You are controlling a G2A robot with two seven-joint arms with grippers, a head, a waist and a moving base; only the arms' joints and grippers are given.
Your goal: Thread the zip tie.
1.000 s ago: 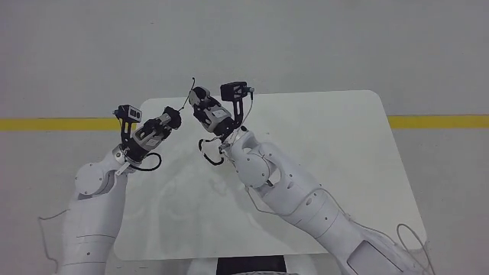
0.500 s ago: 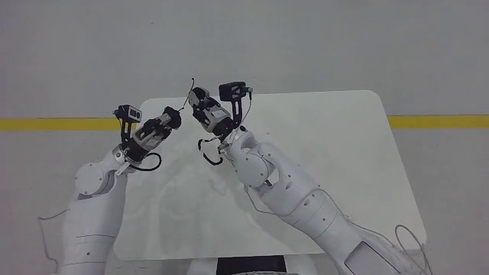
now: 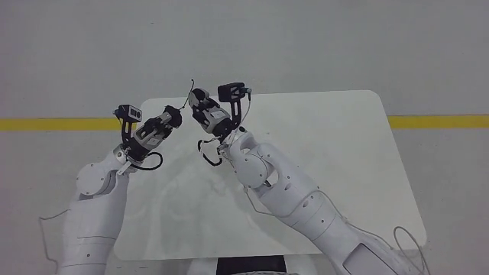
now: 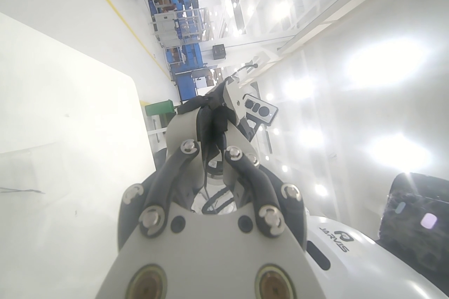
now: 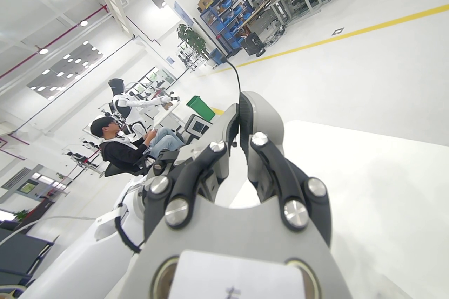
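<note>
Right end effector (image 5: 240,109) held still, zip tie (image 5: 238,79) mostly hidden inside.

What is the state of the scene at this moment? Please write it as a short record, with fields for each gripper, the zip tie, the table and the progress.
Right gripper: shut on the zip tie, raised near the table's far left corner
Zip tie: thin black strand, curving out past the fingertips, end free in the air
Left gripper: shut, close beside the right gripper; whether it pinches anything cannot be told
Table: white, rounded corners
Progress: no closed loop visible
</note>
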